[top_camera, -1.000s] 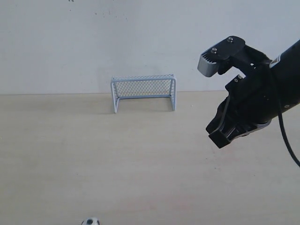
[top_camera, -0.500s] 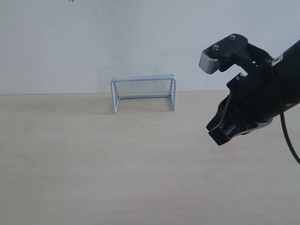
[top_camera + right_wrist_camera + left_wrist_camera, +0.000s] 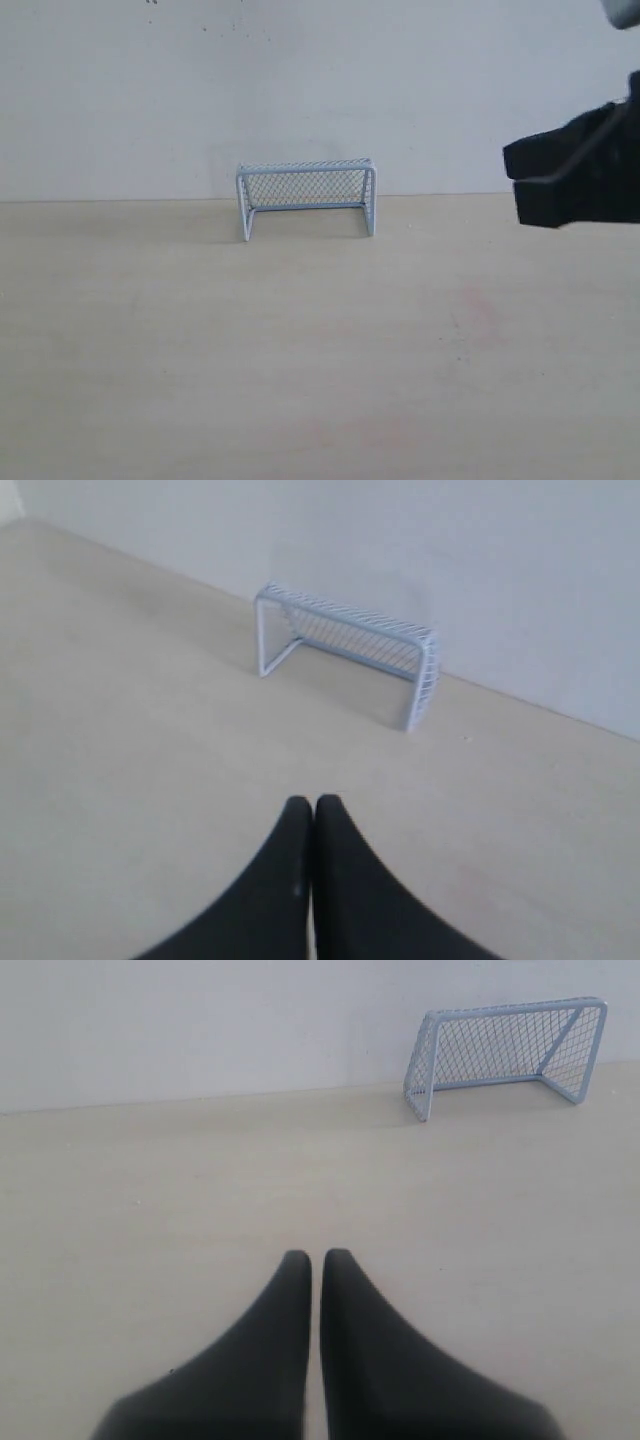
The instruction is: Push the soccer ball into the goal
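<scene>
Wood tabletop (image 3: 300,350), goal (image 3: 306,187) at far edge

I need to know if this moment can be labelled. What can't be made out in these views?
Soccer ball: in no view; whether it lies beyond the edges or under the jaws cannot be told.
Right arm: in the exterior view, blurred and cut off by the right edge, so its jaws are unreadable there.
Left gripper: outside the exterior view; the left wrist view shows it, its base cut off by the edge.
</scene>
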You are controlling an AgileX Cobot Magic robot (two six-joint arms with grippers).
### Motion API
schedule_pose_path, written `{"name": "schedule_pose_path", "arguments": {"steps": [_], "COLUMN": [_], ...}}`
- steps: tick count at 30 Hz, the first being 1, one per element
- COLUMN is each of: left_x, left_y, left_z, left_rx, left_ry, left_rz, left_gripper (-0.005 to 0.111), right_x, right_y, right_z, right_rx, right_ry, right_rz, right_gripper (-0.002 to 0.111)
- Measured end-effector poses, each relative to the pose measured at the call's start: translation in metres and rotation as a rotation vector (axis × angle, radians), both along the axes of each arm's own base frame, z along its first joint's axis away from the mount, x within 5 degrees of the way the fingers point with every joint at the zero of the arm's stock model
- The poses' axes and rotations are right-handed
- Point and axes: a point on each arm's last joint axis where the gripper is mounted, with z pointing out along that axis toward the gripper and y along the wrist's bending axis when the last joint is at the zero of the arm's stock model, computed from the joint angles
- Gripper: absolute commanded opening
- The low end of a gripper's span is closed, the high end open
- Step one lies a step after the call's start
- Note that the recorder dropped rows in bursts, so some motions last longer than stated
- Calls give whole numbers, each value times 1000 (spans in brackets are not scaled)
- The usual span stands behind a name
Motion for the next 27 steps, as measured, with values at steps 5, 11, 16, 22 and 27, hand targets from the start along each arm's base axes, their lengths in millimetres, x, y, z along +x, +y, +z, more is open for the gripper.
{"name": "schedule_pose_path", "arguments": {"steps": [5,11,16,22,27], "left_x": [0,0,0,0,0], "left_y": [0,0,0,0,0], "left_z": [0,0,0,0,0], "left_rx": [0,0,0,0,0], "left_ry": [0,0,0,0,0], "left_rz": [0,0,0,0,0], "left_gripper": [4,4,4,4,4], "right_x": [-36,-76,-99,-109,-112], "right_y": [-24,-45,-57,-68,-74], "right_z": [-33,-62,-78,-77,-75], "right_rx": [52,114,155,200,256], "right_ry": [-77,-171,-246,-335,-349], "right_rz": [-105,-159,-179,-260,-333], "right_gripper": [0,0,0,0,0]}}
